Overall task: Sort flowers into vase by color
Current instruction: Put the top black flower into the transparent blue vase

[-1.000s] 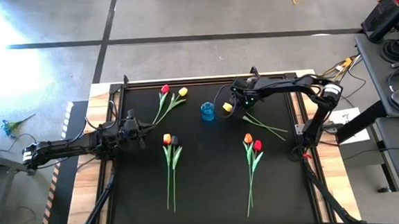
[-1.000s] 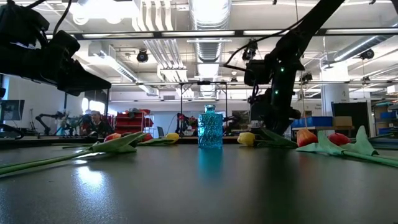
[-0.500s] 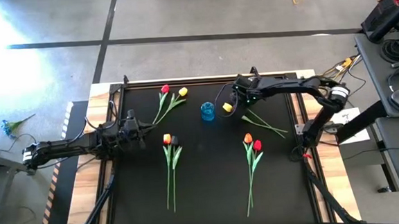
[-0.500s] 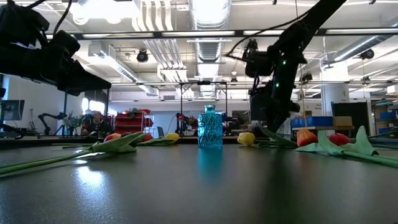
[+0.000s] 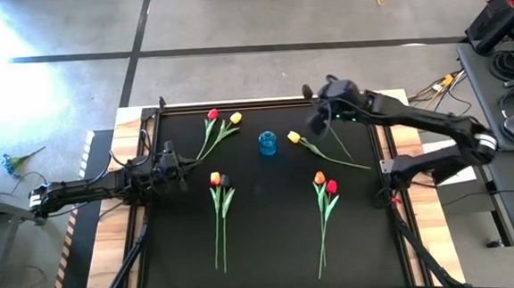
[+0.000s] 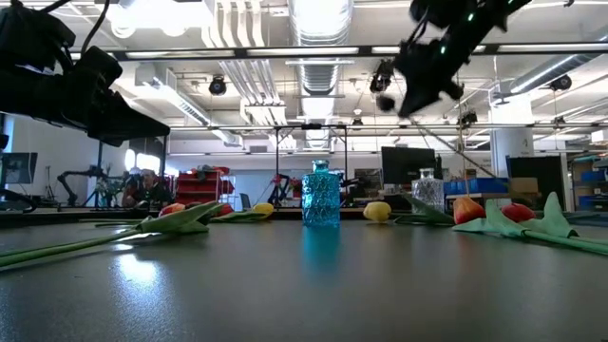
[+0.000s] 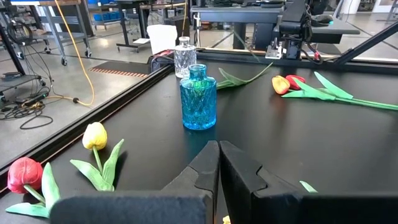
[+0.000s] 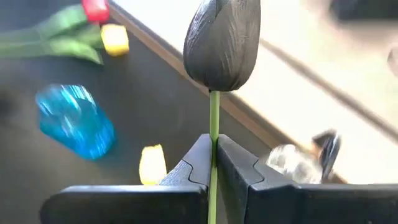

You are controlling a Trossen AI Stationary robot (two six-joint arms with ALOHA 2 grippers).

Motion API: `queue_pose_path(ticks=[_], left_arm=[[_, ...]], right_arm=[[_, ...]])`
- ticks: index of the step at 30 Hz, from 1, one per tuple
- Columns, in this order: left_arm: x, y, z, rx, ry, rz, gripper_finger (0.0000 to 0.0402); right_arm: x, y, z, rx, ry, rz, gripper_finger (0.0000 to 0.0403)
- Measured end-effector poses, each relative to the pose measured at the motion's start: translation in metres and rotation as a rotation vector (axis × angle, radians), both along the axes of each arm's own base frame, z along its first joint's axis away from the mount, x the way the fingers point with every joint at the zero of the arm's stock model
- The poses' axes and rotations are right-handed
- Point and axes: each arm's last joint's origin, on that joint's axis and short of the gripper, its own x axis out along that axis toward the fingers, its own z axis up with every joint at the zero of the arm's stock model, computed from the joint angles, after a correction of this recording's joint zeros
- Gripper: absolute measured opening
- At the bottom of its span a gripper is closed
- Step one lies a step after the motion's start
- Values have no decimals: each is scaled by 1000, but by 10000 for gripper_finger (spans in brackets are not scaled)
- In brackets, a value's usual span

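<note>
My right gripper (image 8: 213, 144) is raised over the table's far right part (image 5: 321, 119), shut on a near-black tulip whose head (image 8: 222, 43) stands past the fingertips. A blue vase (image 5: 267, 143) stands at the far middle, with a clear vase (image 7: 184, 57) beyond it. A yellow tulip (image 5: 294, 138) lies flat beside the blue vase. Other flowers lie in pairs: red and yellow (image 5: 222, 119), orange and black (image 5: 219, 179), orange and red (image 5: 325, 183). My left gripper (image 5: 180, 171) waits shut at the left. My right gripper pinches the near-black tulip's thin green stem (image 8: 214, 127) between its two fingers, just below the head. The fingers lie across the stem. The tulip is lifted off the table, and its stem (image 6: 446, 147) trails down at a slant below the gripper.
The black mat has a raised frame (image 5: 378, 154) along its edges. Free room lies near the table's front edge and between the flower pairs. The low view also shows the workshop behind the table.
My right gripper has shut on the near-black tulip's stem, then risen and gone toward the table's right and far edges, lifting the tulip clear. The yellow tulip has stayed on the table.
</note>
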Motion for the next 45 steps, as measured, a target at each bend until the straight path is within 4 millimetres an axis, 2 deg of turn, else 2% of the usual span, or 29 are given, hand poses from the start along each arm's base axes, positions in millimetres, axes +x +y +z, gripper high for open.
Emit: queue_pose_path(ticks=[6,12,21,30,36,45], left_arm=[[0,0,0,0,0,0,0],[0,0,0,0,0,0,0],[0,0,0,0,1,0,0],[0,0,0,0,0,0,0],[0,0,0,0,0,0,0],[0,0,0,0,1,0,0]], right_arm=[[-8,22,40,-158,-229,58,13],[5,35,57,-240,-394,130,13],[45,36,54,-289,-564,284,13],[83,25,36,-371,-677,293,13],[91,22,36,-425,-732,286,13],[92,21,36,-417,-757,280,13]])
